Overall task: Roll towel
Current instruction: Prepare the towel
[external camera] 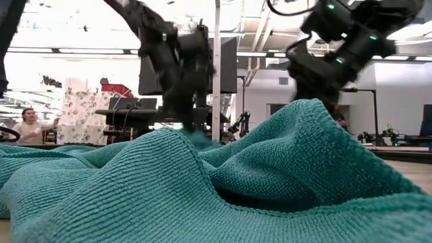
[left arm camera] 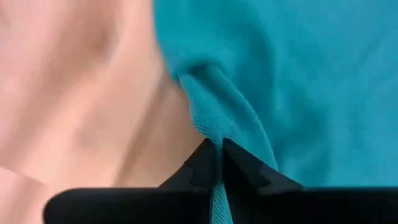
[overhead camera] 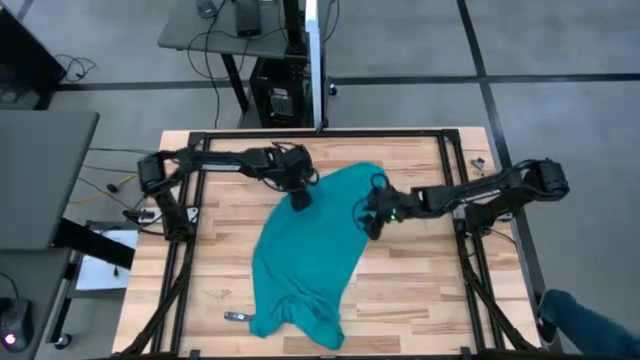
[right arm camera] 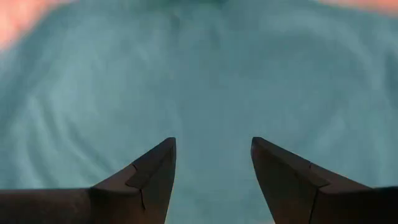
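The teal towel (overhead camera: 305,245) lies crumpled on the wooden table, running from the far middle to the near edge, where it bunches up. It fills the low view (external camera: 223,189) in rumpled folds. My left gripper (overhead camera: 300,200) is shut on the towel's left edge near its far end. My right gripper (overhead camera: 372,222) is open above the towel's right edge near its far end; its fingers (right arm camera: 155,174) stand apart over the cloth. My left gripper pinches a raised fold of the towel's edge (left arm camera: 214,134) between its two fingers, coming from above and pointing down. The fold rises as a ridge into the fingertips; the rest of the towel lies on the table.
A black frame (overhead camera: 320,133) runs around the tabletop. A small dark object (overhead camera: 235,317) lies near the towel's near left corner. Bare wood (overhead camera: 215,260) lies left and right of the towel. A person sits far off in the room (external camera: 27,125).
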Available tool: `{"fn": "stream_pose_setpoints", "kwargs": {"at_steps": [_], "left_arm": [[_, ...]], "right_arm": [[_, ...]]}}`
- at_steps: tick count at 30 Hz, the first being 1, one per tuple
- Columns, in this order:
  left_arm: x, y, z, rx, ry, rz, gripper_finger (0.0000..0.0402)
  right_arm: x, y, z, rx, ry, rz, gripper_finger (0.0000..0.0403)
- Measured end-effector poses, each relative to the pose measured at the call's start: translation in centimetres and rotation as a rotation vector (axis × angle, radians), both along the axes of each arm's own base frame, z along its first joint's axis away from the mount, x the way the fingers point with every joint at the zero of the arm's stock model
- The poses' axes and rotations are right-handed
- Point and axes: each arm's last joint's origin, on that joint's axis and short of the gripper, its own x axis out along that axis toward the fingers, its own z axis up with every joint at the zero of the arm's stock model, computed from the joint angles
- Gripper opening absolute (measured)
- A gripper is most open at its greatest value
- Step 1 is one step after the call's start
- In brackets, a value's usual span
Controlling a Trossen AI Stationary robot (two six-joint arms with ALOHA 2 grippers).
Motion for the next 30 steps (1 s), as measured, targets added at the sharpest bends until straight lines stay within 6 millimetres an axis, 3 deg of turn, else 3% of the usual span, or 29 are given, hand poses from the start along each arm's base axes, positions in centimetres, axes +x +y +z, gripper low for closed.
{"fn": "stream_pose_setpoints", "kwargs": {"at_steps": [6,13,16,19,25,30], "left_arm": [[0.3,-3.4,3.4,0.016,-0.110,-0.126,0.0001],[0.7,-6.3,3.2,-0.021,-0.111,-0.263,0.0000],[0.8,-7.0,3.2,0.009,-0.103,-0.256,0.0000],[0.9,-7.2,3.2,0.006,-0.108,-0.240,0.0000],[0.9,-7.2,3.3,0.003,-0.109,-0.209,0.0000],[0.9,-7.3,3.2,0.004,-0.108,-0.207,0.0000]], "right_arm": [[1.6,-4.7,1.9,-0.158,0.018,0.060,0.0202],[4.4,-9.5,1.5,-0.299,0.032,0.381,0.0202],[5.7,-9.8,0.7,-0.356,0.040,0.619,0.0202],[6.9,-9.7,-0.6,-0.402,0.104,0.747,0.0202],[9.1,-9.4,-1.9,-0.395,0.149,0.814,0.0202],[10.3,-9.9,-1.5,-0.418,0.146,0.824,0.0202]]}}
